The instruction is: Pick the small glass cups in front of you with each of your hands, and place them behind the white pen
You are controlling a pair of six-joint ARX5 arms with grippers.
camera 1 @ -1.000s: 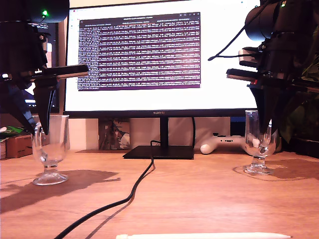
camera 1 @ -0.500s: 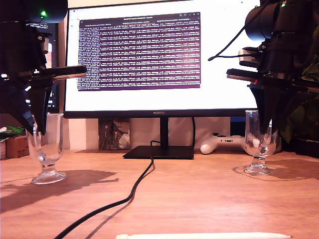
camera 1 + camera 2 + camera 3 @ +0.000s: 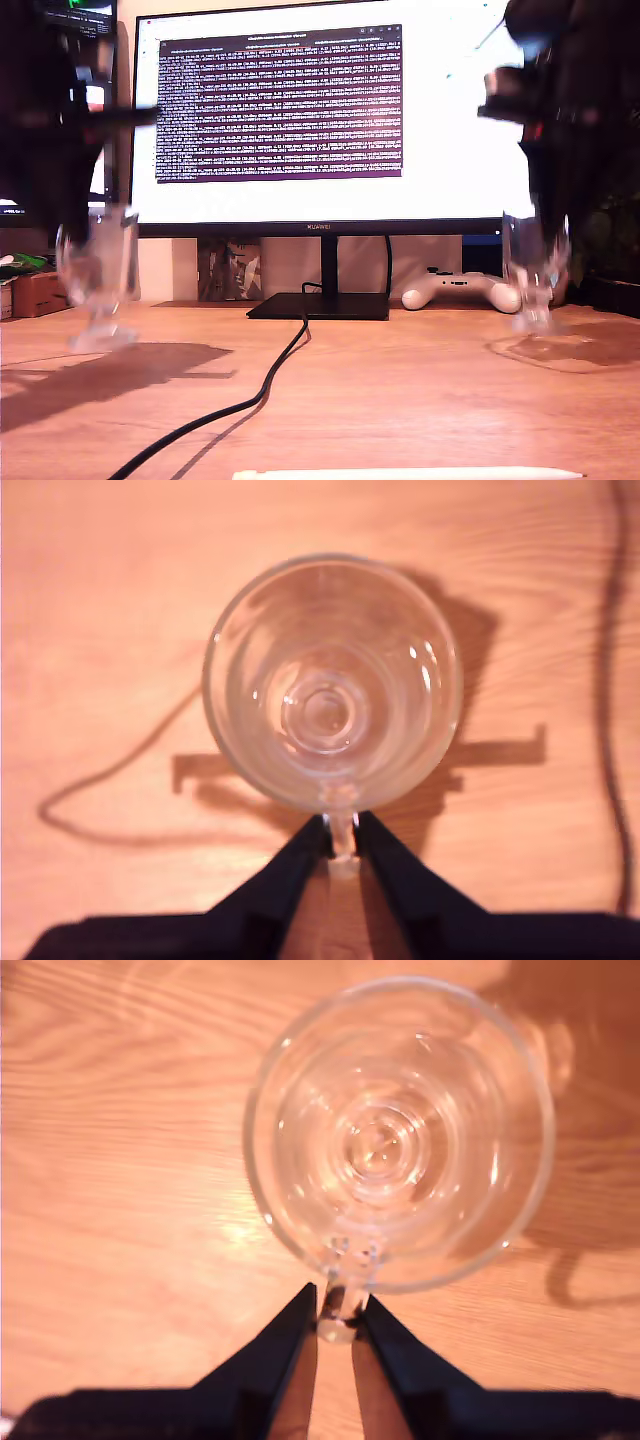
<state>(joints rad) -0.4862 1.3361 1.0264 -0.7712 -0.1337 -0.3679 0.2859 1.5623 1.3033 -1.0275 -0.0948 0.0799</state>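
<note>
Two clear glass cups hang blurred just above the wooden desk. The first cup [image 3: 97,272] [image 3: 330,680] is at the exterior view's left, and my first gripper [image 3: 340,828] [image 3: 75,235] is shut on its handle. At the exterior view's right, my second gripper [image 3: 335,1305] [image 3: 545,215] is shut on the handle of the second cup [image 3: 535,270] [image 3: 400,1130]. Both wrist views look straight down into the bowls. The white pen [image 3: 410,473] lies along the desk's near edge, in front of both cups.
A black cable [image 3: 250,400] [image 3: 610,680] runs from the monitor stand [image 3: 320,305] toward the near edge, between the cups. A lit monitor [image 3: 300,120] fills the back. A white game controller [image 3: 455,290] lies behind the second cup. A small box [image 3: 35,292] sits at the exterior view's far left.
Both grippers have risen with the cups, which now blur and float off the desk. The second cup also shifted toward the exterior view's right.
</note>
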